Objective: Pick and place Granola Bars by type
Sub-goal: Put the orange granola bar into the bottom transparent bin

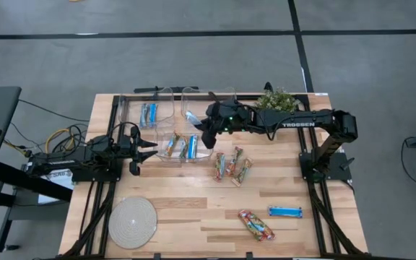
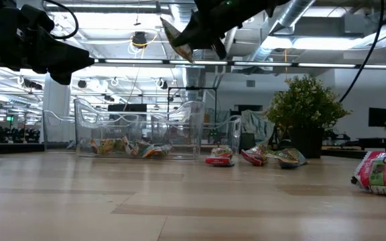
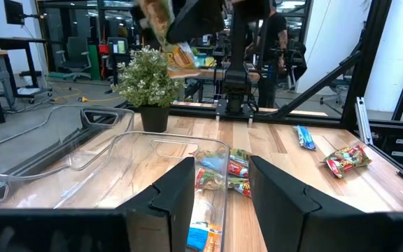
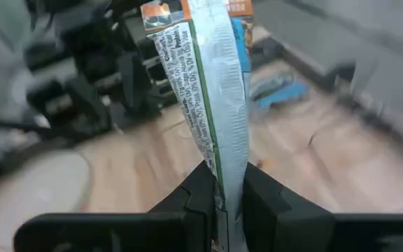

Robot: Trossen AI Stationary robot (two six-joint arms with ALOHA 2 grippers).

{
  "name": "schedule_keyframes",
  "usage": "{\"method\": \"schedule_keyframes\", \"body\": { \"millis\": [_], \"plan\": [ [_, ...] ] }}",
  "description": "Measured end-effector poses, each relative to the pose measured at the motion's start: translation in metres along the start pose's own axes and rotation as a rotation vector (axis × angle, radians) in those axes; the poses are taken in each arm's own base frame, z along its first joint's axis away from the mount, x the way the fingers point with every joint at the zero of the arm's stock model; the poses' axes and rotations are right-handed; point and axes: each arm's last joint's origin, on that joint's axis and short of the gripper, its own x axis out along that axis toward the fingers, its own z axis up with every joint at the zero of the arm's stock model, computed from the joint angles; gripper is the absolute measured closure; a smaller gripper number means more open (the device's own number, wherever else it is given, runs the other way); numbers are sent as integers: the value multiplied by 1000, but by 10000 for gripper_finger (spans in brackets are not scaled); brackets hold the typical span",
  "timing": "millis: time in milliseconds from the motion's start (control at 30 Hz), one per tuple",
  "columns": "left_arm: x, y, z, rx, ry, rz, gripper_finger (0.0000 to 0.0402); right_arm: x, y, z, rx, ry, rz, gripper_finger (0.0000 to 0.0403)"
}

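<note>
My right gripper [image 4: 226, 189] is shut on a multicoloured granola bar [image 4: 215, 84] with a silvery back seam. It holds the bar high above the clear bins [image 1: 166, 95], as the low view shows [image 2: 177, 37]. My left gripper [image 3: 222, 189] is open and waits at the table's left, beside a low bin [image 1: 166, 154] that holds several bars. Another bin holds blue bars [image 1: 149, 113]. Three multicoloured bars [image 1: 231, 166] lie flat on the table's middle. A larger multicoloured bar [image 1: 256, 225] and a bright blue bar [image 1: 285, 211] lie flat near the near edge. My right gripper pinches the bar's one end [image 4: 227, 168] between its two fingers. The rest of the bar sticks out past the fingertips, seam side toward the camera. The bar is lifted clear of table and bins [image 2: 177, 37].
A potted plant [image 1: 276, 100] stands at the far edge, behind the right arm. A round pale disc [image 1: 132, 222] lies at the near left corner. Bare wood shows in the near middle, between the disc and the loose bars.
</note>
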Motion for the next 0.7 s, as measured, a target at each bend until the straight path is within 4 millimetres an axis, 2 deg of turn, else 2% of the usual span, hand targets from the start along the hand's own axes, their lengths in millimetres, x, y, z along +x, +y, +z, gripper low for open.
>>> {"method": "schedule_keyframes", "body": {
  "millis": [400, 600, 700],
  "plan": [
    [0, 0, 0, 0, 0, 0, 274, 0, -2, -7, 796, 62, -44, 360],
    [0, 0, 0, 0, 0, 0, 274, 0, -3, -9, 1004, 72, -64, 360],
    [0, 0, 0, 0, 0, 0, 274, 0, -3, -9, 1040, 72, -69, 360]
  ]
}}
